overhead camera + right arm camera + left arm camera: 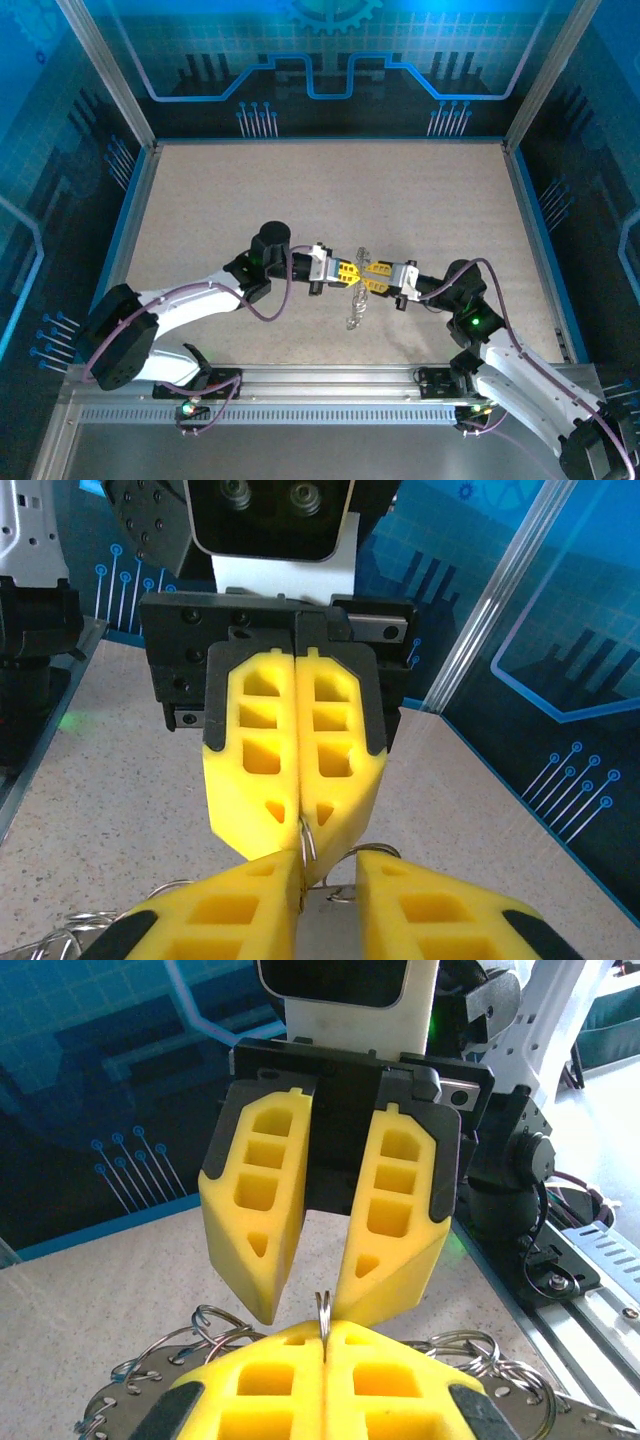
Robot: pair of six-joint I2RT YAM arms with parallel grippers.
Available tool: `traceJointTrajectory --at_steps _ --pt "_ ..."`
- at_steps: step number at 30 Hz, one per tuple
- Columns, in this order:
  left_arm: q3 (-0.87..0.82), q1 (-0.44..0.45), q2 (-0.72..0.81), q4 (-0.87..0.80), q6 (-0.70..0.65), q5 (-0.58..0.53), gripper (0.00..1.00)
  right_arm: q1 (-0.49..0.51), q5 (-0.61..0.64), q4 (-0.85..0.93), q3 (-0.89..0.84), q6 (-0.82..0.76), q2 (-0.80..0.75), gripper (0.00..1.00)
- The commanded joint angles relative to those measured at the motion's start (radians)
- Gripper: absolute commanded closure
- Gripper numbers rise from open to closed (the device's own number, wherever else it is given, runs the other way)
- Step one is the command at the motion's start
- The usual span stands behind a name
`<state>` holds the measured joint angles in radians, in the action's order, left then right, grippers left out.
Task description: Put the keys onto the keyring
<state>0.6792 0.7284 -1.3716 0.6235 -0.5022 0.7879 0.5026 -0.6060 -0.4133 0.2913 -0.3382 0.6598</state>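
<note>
The keyring is a bunch of thin silvery wire loops hanging between the two arms over the middle of the table. My left gripper is shut on one wire loop, which stands up from between its yellow fingertips. My right gripper faces it tip to tip, jaws apart, and the same loop lies against its left finger. From above, the left gripper and right gripper meet nose to nose. Flat grey metal pieces hang among the loops; I cannot tell whether they are the keys.
The tan table has a blue rim and blue printed walls at the back and sides. A metal rail runs along the near edge between the arm bases. More wire loops spread out on both sides under the left gripper.
</note>
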Motion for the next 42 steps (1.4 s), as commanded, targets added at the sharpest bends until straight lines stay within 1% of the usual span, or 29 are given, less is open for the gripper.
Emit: traceJointTrajectory --at_steps 1,2,4,5,7,8,9,11,14,18,21,23,30,35,40,42 --pt "-0.013 0.009 -0.001 0.142 0.027 0.081 1.0 -0.013 -0.004 -0.01 -0.028 0.022 -0.018 0.78" --pt "-0.017 0.007 0.0 0.143 0.027 0.076 1.0 -0.016 -0.011 -0.002 -0.029 0.022 -0.022 0.81" --pt "-0.02 0.007 -0.003 0.148 0.027 0.073 1.0 -0.02 -0.027 0.01 -0.026 0.024 -0.027 0.92" --pt "-0.018 0.006 -0.006 0.153 0.03 0.075 1.0 -0.021 -0.028 0.013 -0.024 0.026 -0.028 0.93" --pt "-0.012 0.007 -0.012 0.157 0.029 0.086 1.0 -0.021 -0.033 0.014 -0.025 0.026 -0.023 0.89" --pt "-0.01 0.008 -0.013 0.157 0.029 0.089 1.0 -0.022 -0.037 0.013 -0.025 0.021 -0.016 0.82" --pt "-0.009 0.006 -0.015 0.157 0.03 0.09 1.0 -0.022 -0.04 0.01 -0.025 0.019 -0.009 0.78" --pt "-0.006 0.006 -0.018 0.165 0.035 0.09 1.0 -0.024 -0.046 0.017 -0.017 0.022 0.002 0.77" --pt "-0.004 0.005 -0.024 0.192 0.048 0.104 1.0 -0.026 -0.042 0.024 -0.014 0.025 0.015 0.77" --pt "-0.008 0.004 -0.023 0.214 0.06 0.106 1.0 -0.036 -0.071 0.018 -0.008 0.033 0.028 0.79" --pt "-0.004 0.004 -0.028 0.217 0.065 0.117 1.0 -0.037 -0.09 0.011 -0.009 0.032 0.016 0.84" --pt "-0.004 0.004 -0.034 0.223 0.068 0.122 1.0 -0.036 -0.094 0.011 -0.007 0.023 0.018 0.85" --pt "-0.006 0.005 -0.073 0.265 0.082 0.128 1.0 -0.036 -0.081 -0.029 -0.019 0.035 0.005 0.82" --pt "-0.008 0.007 -0.091 0.296 0.095 0.127 1.0 -0.036 -0.038 -0.062 -0.04 0.058 -0.029 0.8" --pt "-0.005 0.009 -0.095 0.285 0.087 0.126 1.0 -0.039 -0.037 -0.07 -0.049 0.059 -0.045 0.86" --pt "0.001 0.009 -0.099 0.275 0.082 0.132 1.0 -0.039 -0.03 -0.088 -0.057 0.071 -0.053 0.87"
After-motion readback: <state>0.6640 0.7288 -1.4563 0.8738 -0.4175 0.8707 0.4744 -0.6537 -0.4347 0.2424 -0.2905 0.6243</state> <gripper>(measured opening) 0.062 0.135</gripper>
